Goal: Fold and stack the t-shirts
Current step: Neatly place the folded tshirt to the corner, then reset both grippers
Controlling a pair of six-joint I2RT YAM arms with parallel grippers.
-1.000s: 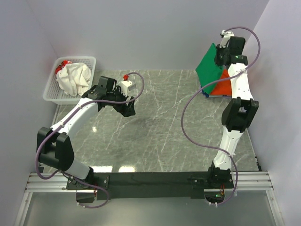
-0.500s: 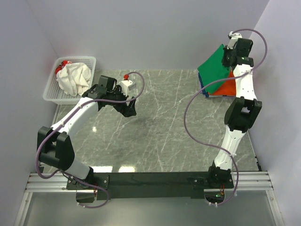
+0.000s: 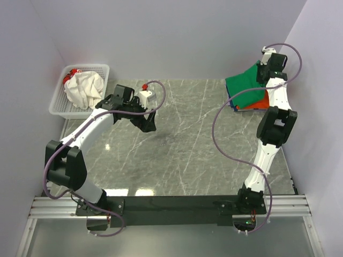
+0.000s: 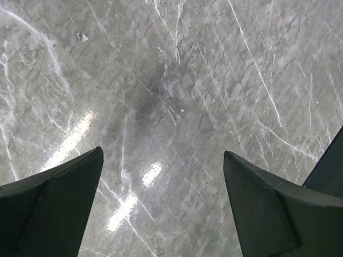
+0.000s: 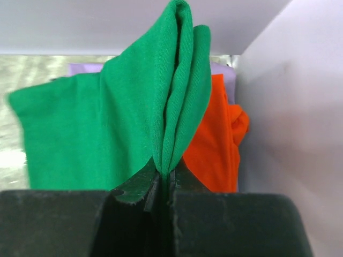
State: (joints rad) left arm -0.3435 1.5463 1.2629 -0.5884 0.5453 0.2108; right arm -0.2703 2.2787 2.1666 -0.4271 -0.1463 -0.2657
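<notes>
A folded green t-shirt (image 3: 244,87) (image 5: 102,128) hangs over the stack at the table's far right corner, its edge pinched in my right gripper (image 3: 263,72) (image 5: 167,174), which is shut on it. Under it lies an orange t-shirt (image 3: 257,101) (image 5: 214,155), with a blue edge (image 3: 231,103) showing below. A cream-white t-shirt (image 3: 84,89) is bunched in the white basket (image 3: 59,107) at the far left. My left gripper (image 3: 149,122) (image 4: 163,176) hangs open over bare marble, nothing between its fingers.
Walls close in on the left, back and right; the right wall (image 5: 289,107) is right beside the stack. A red bit of cloth (image 3: 68,78) shows in the basket's far corner. The grey marble table (image 3: 182,144) stretches between the arms.
My right gripper has carried the green t-shirt's edge back and to the right, and lower over the stack. My left gripper's jaws have spread to full width; its arm shifted slightly.
</notes>
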